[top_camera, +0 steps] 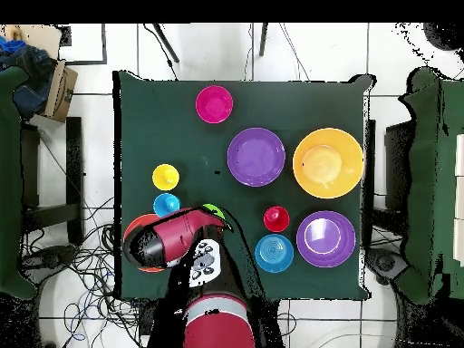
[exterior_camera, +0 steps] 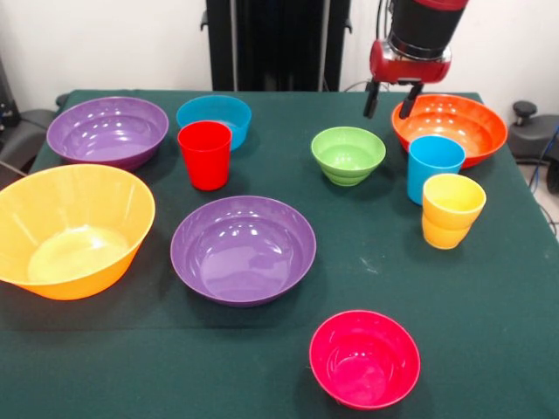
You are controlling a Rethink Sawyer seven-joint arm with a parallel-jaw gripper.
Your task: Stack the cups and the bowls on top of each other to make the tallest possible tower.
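Note:
My gripper (exterior_camera: 390, 99) hangs open and empty above the left rim of the orange bowl (exterior_camera: 454, 127) at the back right. In front of that bowl stand a light blue cup (exterior_camera: 434, 166) and a yellow cup (exterior_camera: 452, 209). A green bowl (exterior_camera: 348, 155) sits left of them. The red cup (exterior_camera: 204, 154) stands before a blue bowl (exterior_camera: 214, 118), beside a purple bowl (exterior_camera: 107, 131). Nearer are the yellow-orange bowl (exterior_camera: 70, 229), a second purple bowl (exterior_camera: 243, 249) and the magenta bowl (exterior_camera: 364, 358). From overhead the arm (top_camera: 168, 237) hides the gripper and most of the orange bowl (top_camera: 132, 228).
Everything stands upright and apart on a dark green cloth (exterior_camera: 489, 332). Overhead, a cardboard box (top_camera: 60, 89) and other green-covered tables flank the table, and cables (top_camera: 86, 272) lie on the floor near the base.

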